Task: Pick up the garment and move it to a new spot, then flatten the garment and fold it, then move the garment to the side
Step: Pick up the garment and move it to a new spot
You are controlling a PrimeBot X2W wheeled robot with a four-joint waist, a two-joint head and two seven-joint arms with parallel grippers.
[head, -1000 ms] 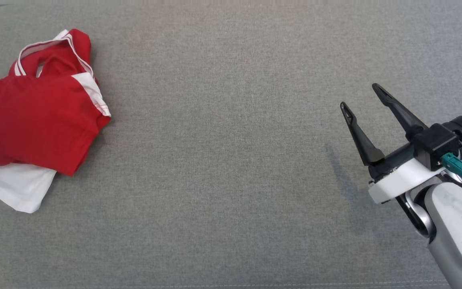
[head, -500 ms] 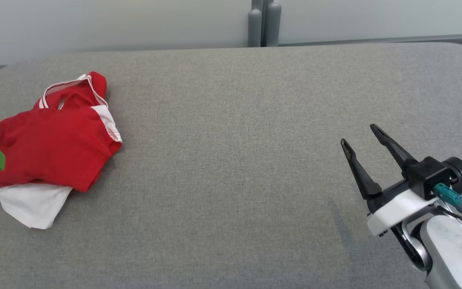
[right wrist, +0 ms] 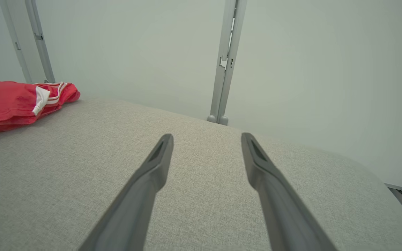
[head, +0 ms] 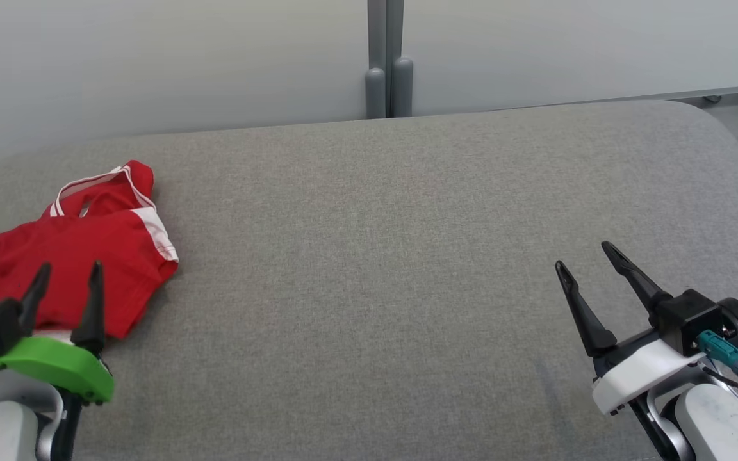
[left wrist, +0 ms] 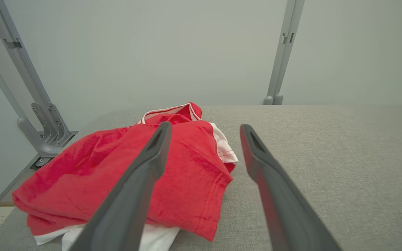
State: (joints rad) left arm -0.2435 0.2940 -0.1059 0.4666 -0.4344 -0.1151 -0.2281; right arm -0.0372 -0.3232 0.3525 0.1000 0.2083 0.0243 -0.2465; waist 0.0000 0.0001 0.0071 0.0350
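The garment (head: pixel 81 256) is a red shirt with white trim and white parts, lying crumpled at the left end of the grey padded table (head: pixel 369 269). The left wrist view has the garment (left wrist: pixel 117 177) just ahead of the fingers, a white layer peeking out underneath. My left gripper (head: pixel 68 269) stands open at the lower left, in front of the garment's near edge, with nothing between its fingers. My right gripper (head: pixel 583 256) stands open at the lower right over bare table, far from the garment (right wrist: pixel 16 103).
A pale wall (head: pixel 164 57) with a grey upright post (head: pixel 385 64) runs behind the table's far edge. The table's corners are rounded, and floor shows past the right end. A metal bracket (left wrist: pixel 44 129) stands beyond the table's left end.
The head camera has tilted up, so the wall now shows. My left gripper has come into the head view at the lower left, open. The right gripper stays open.
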